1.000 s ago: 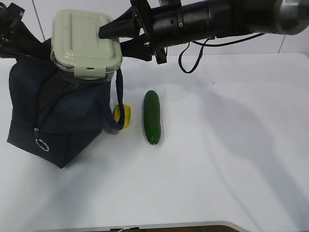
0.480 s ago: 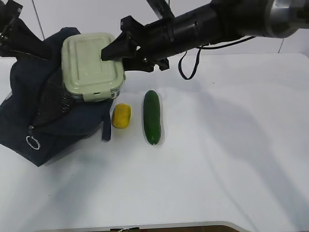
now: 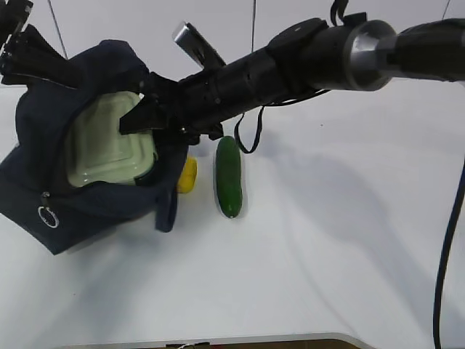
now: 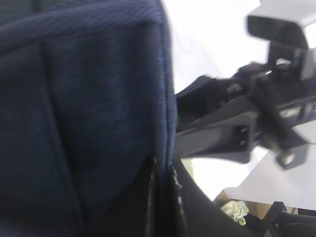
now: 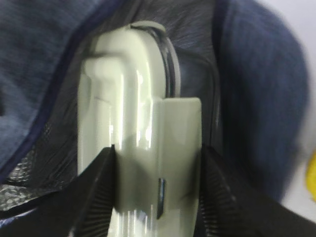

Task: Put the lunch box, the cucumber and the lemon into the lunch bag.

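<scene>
Right now the right gripper is clamped across the short end of the lunch box, its two fingers pressing the pale green lid from either side, and the box sits between them, already down inside the mouth of the lunch bag. So the step in hand looks like the first one, lowering the box into the bag. The next move, as I judge it, calls for setting the box flat on the bag's floor, letting go, and drawing the arm out without catching the fabric rim. At the far-left corner the left gripper is pressed together on the bag's upper edge, pulling the opening wide. Outside the bag, the lemon lies just beside its wall, half hidden by it, and the cucumber lies near the lemon on the white table, both waiting
</scene>
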Controlling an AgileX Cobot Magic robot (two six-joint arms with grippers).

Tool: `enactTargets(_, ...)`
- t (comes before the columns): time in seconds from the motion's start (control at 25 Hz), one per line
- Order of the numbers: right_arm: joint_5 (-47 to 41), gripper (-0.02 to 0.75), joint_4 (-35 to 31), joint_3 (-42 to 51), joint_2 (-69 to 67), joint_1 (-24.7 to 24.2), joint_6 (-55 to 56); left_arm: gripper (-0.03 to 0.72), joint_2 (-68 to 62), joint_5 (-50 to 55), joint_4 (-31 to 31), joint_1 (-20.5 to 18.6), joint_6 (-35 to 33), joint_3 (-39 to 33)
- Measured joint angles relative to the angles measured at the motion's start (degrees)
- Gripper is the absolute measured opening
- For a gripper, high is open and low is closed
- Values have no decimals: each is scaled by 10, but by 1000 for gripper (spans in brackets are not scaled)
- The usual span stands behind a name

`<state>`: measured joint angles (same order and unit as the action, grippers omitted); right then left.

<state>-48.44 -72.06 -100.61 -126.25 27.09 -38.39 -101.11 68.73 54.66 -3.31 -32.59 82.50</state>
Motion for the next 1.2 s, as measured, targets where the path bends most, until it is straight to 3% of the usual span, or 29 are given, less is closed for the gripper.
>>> enactTargets(0.36, 62, 376, -14, -29, -9, 28, -14, -10, 0, 0, 9, 0, 0, 0)
enactTargets(0.64, 70, 426, -23, -42, -25, 42, -14, -10, 0, 0, 8, 2, 0, 0)
enactTargets(0.92, 44, 427, -33, -50, -25, 44, -36, -12, 0, 3, -50, 4, 10, 0)
enactTargets(1.2, -60, 428, 86, -111, -25, 35, -19, -12, 1, 3, -80, -15, 16, 0)
